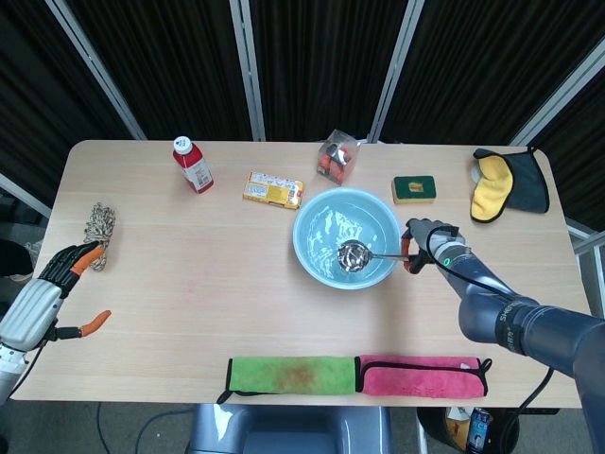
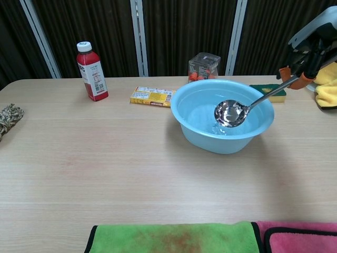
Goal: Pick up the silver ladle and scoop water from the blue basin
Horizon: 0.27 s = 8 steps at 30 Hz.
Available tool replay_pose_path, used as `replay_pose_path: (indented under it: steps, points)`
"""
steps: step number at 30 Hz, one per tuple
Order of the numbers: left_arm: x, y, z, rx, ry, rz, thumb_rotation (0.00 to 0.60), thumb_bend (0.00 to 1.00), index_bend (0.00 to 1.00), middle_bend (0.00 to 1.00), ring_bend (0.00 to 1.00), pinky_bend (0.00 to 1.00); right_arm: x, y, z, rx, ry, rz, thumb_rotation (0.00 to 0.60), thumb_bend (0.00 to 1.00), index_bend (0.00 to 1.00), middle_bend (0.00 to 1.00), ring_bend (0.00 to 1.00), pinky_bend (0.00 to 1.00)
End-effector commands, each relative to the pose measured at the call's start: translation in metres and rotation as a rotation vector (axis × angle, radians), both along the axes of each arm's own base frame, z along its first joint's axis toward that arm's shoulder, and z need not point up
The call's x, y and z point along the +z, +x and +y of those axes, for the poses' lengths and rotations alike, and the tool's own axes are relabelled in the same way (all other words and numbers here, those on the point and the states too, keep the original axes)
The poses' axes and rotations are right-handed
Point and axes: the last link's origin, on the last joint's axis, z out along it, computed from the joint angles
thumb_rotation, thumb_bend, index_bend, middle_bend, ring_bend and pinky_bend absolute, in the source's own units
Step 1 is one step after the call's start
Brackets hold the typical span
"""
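well, the right hand grips the ladle handle, which slants down leftward to its bowl over the basin water.

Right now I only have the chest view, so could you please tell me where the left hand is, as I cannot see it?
Observer: The left hand is at the table's left edge, near the front, fingers apart and holding nothing.
Operator: Where is the right hand relative to the blue basin?
Observer: It holds the silver ladle's handle just outside the basin's right rim.
Operator: How far right does the pink cloth run?
Observer: It ends short of the table's right edge and lies end to end with the green cloth.
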Motion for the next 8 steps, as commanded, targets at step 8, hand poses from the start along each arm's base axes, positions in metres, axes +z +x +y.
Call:
replay_pose_path:
  steps: [8]
  points:
    - [-0.0029, -0.0002, 0.0004, 0.004, -0.005, 0.013, 0.291, 0.28, 0.0, 0.0, 0.0, 0.0, 0.0047, -0.0061, 0.0008, -0.019, -0.01, 0.011, 0.599, 0.67, 0.78, 0.06, 0.0, 0.0]
